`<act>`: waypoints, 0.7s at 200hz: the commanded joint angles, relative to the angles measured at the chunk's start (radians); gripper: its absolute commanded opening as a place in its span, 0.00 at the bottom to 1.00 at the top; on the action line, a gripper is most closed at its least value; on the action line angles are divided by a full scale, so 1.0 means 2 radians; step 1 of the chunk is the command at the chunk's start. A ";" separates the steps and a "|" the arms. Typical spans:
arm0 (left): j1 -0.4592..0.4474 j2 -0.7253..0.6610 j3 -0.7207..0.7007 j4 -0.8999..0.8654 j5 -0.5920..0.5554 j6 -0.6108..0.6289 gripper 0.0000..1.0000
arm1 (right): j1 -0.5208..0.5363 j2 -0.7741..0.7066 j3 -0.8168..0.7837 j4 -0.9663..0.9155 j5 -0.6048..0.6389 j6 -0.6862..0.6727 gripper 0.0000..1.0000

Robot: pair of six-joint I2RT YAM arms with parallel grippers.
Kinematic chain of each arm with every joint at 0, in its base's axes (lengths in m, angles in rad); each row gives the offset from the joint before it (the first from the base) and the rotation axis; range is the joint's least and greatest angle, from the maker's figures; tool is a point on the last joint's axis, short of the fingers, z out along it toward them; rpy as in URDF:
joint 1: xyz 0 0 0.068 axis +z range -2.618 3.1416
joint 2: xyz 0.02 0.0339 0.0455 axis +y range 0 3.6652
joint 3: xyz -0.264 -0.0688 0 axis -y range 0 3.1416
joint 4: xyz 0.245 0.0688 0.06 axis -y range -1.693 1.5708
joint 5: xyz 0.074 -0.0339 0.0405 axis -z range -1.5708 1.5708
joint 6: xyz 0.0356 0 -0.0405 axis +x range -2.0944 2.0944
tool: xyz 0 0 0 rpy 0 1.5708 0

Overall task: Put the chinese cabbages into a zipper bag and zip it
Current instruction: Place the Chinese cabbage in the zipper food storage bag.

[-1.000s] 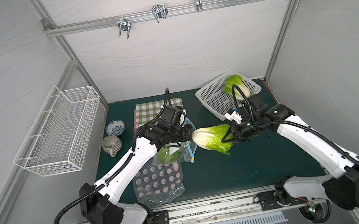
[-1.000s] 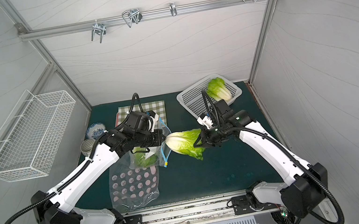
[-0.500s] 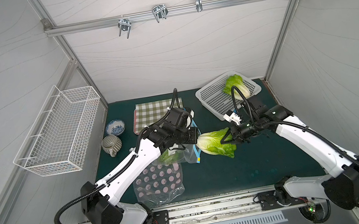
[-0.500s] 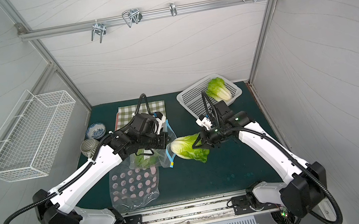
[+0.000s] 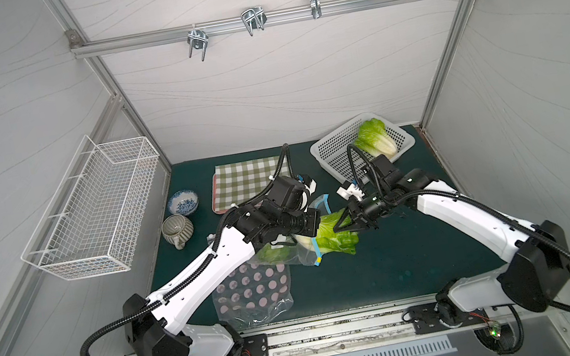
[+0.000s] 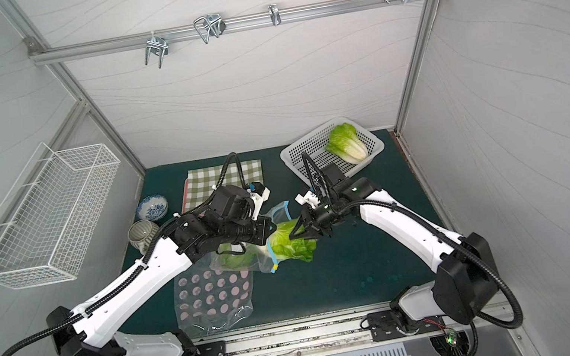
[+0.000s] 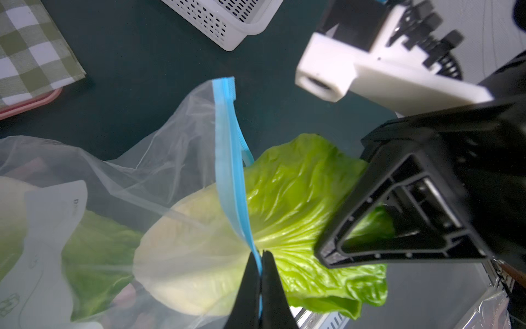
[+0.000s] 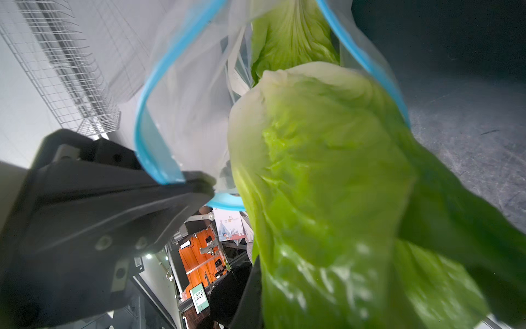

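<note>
Three cabbages, three places. My left gripper (image 7: 260, 257) is pinched tight on the blue zip strip (image 7: 227, 171) of the zipper bag (image 5: 252, 294), and the bag's mouth stands open in a loop above the green mat (image 5: 388, 267). My right gripper (image 5: 344, 223) is clamped on the leafy end of the second cabbage (image 5: 332, 237). Its white base is already past the zip and inside the mouth, while the green top sticks out. Exactly how my right fingertips sit in the leaves is hard to make out: leaves fill the right wrist view, and from the left wrist one finger hides the other. The first cabbage (image 5: 274, 254) lies deeper in the bag, blurred by the film and partly under my left arm. The third cabbage (image 5: 375, 142) lies in the white basket (image 5: 325, 148) at the back.
</note>
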 commanded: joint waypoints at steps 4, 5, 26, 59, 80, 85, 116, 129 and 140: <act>0.000 -0.005 0.009 0.025 0.019 -0.008 0.00 | 0.013 -0.006 0.016 0.062 -0.001 0.052 0.00; 0.000 -0.005 0.010 0.025 0.020 -0.009 0.00 | 0.014 -0.006 0.016 0.064 -0.001 0.055 0.00; -0.001 -0.010 0.011 0.038 0.035 -0.018 0.00 | 0.020 -0.009 -0.002 0.127 0.023 0.119 0.02; -0.001 -0.009 0.006 0.050 0.053 -0.025 0.00 | 0.022 0.042 0.007 0.144 0.021 0.115 0.11; -0.001 -0.004 0.006 0.047 0.054 -0.025 0.00 | 0.026 0.049 0.018 0.148 0.026 0.114 0.18; -0.001 -0.003 0.006 0.047 0.052 -0.025 0.00 | 0.027 0.050 0.025 0.142 0.030 0.107 0.25; 0.023 -0.005 0.009 0.052 0.050 -0.048 0.00 | 0.023 0.046 0.054 0.105 0.028 0.066 0.49; 0.047 -0.014 -0.002 0.062 0.062 -0.068 0.00 | 0.012 0.030 0.053 0.099 0.029 0.057 0.54; 0.066 -0.022 -0.013 0.073 0.071 -0.083 0.00 | -0.002 0.016 0.048 0.095 0.019 0.051 0.58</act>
